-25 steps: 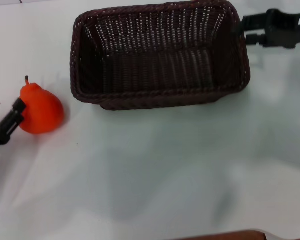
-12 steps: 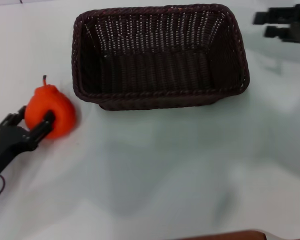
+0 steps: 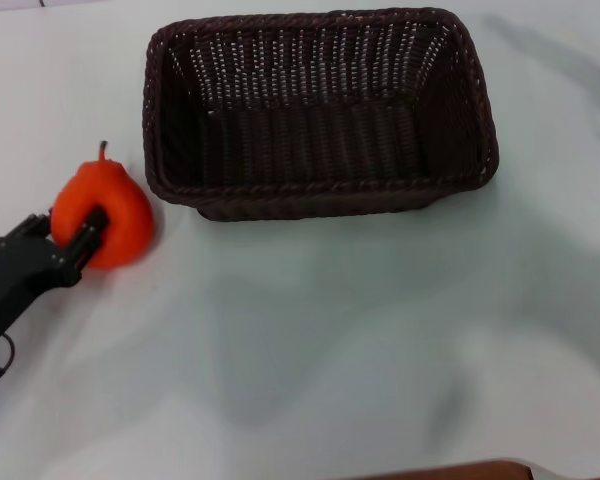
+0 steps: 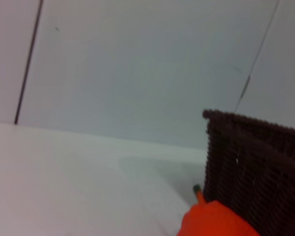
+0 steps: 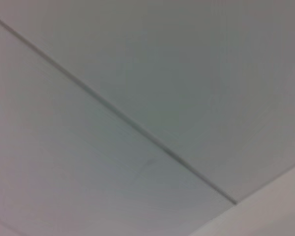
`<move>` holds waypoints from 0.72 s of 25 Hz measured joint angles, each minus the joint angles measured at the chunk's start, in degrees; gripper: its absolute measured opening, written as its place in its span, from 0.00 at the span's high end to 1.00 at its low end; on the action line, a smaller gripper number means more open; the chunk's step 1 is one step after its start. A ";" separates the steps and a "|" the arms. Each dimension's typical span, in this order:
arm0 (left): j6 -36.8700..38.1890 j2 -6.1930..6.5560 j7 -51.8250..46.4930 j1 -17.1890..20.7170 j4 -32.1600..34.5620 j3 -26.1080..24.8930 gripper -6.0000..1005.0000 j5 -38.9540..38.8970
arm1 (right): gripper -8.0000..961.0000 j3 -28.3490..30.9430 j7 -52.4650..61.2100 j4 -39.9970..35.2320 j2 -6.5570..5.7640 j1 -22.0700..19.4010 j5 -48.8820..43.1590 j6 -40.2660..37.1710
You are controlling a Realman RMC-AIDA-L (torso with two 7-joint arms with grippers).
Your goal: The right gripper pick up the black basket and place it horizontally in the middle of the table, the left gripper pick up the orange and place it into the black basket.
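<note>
Now the small bright orange-red, pear-shaped orange (image 3: 105, 215) with its short dark stem sits at the left side of the flat white table (image 3: 360, 340), stem pointing toward the far edge. The black two-fingered left gripper (image 3: 68, 240) is pinching it: one finger (image 3: 88, 236) lies across the fruit's near-left face, the other shows only as a dark tip at its left flank, and the black arm runs off toward the near-left corner with a thin cable hanging from it. Whether the fruit rests on the surface or is raised just off it cannot be told from the head view.

Just to the right of the orange, close but apart from it, stands the large rectangular dark brown-black woven wicker basket (image 3: 320, 110) with a braided rim and sloping sides. It sits upright on the far half of the table, its long sides running left to right, its open top showing the woven floor with nothing inside. In the left wrist view the top of the orange (image 4: 214, 221) and its stem appear right beside a corner of the basket's wall (image 4: 255, 172), with the pale table (image 4: 78, 187) stretching away behind them to a light wall.

Neither the head view nor either wrist view shows the right gripper; the right wrist view shows only pale flat panels crossed by a dark seam.
</note>
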 joint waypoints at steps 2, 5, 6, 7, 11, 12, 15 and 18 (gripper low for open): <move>-0.01 0.00 -0.15 0.50 -1.01 -0.50 0.48 0.00 | 0.37 2.58 -3.88 3.47 -0.10 -0.11 1.51 -0.58; -0.78 0.00 -0.30 1.08 -1.57 -1.99 0.52 0.00 | 0.37 6.67 -8.18 7.30 -0.11 -0.21 2.55 -1.49; -1.41 -0.02 -0.31 1.38 -1.59 -3.01 0.53 0.02 | 0.37 7.68 -9.06 8.04 -0.10 -0.25 2.63 -1.64; -2.42 0.02 -0.32 1.66 -1.60 -4.64 0.54 0.05 | 0.37 8.84 -9.91 8.75 -0.12 -0.29 2.70 -1.81; -4.88 0.69 -0.33 1.86 -1.62 -6.71 0.56 0.08 | 0.37 12.59 -11.91 10.27 -0.19 -0.31 2.82 -1.92; -5.87 1.00 -0.34 1.87 -1.77 -7.47 0.57 0.05 | 0.37 13.29 -12.21 10.54 -0.19 -0.32 3.01 -1.90; -8.10 1.50 -0.69 2.06 -3.07 -9.25 0.59 0.04 | 0.37 14.65 -13.70 11.74 -0.19 -0.41 5.10 -1.55; -10.24 1.74 -2.06 2.47 -6.50 -9.98 0.60 0.13 | 0.38 14.97 -15.43 13.27 -0.14 -0.57 7.49 -1.41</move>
